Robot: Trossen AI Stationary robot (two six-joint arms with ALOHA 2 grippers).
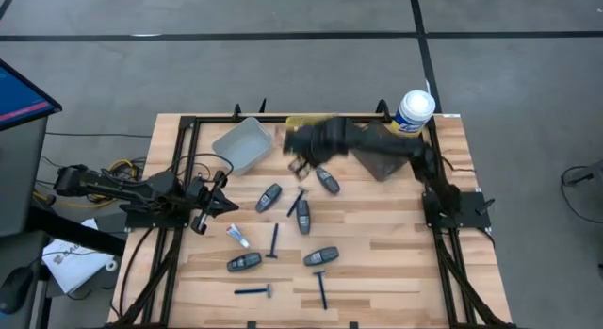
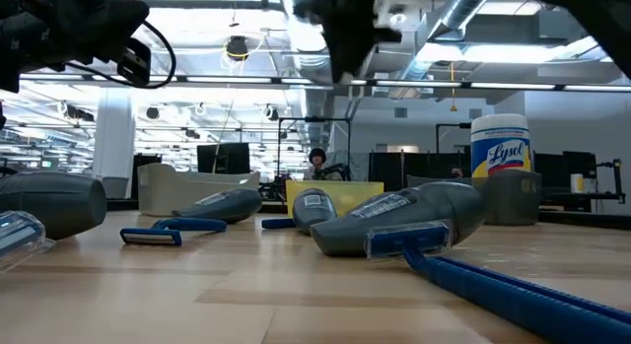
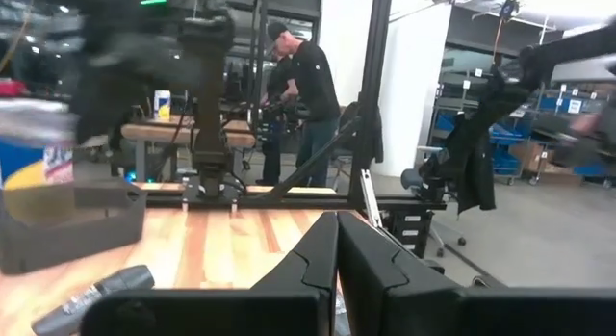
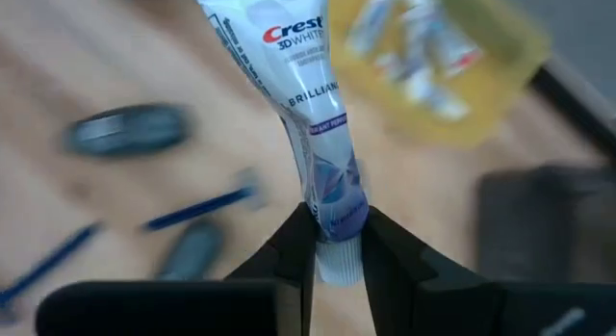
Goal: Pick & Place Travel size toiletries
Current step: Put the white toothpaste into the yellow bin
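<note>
Right gripper (image 4: 337, 242) clamps a toothpaste tube (image 4: 310, 134) near the yellow bin (image 4: 452, 57) (some tubes inside); pods (image 1: 321, 256), razors (image 1: 254, 291) left on the worktop (image 1: 396, 263); left gripper (image 3: 337, 269) clenched empty.

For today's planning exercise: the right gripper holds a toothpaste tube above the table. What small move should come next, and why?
Probably carry it on over the yellow bin and release. The right gripper is shut on the toothpaste tube, and that bin already holds similar tubes.

You had a white, blue-printed tube (image 4: 313, 134) in the dark right pincer (image 4: 337, 245), a yellow bin (image 4: 438, 57), blue razors (image 1: 274, 239), and grey pods (image 1: 321, 256) on the pale wood-grain surface (image 1: 396, 263).
</note>
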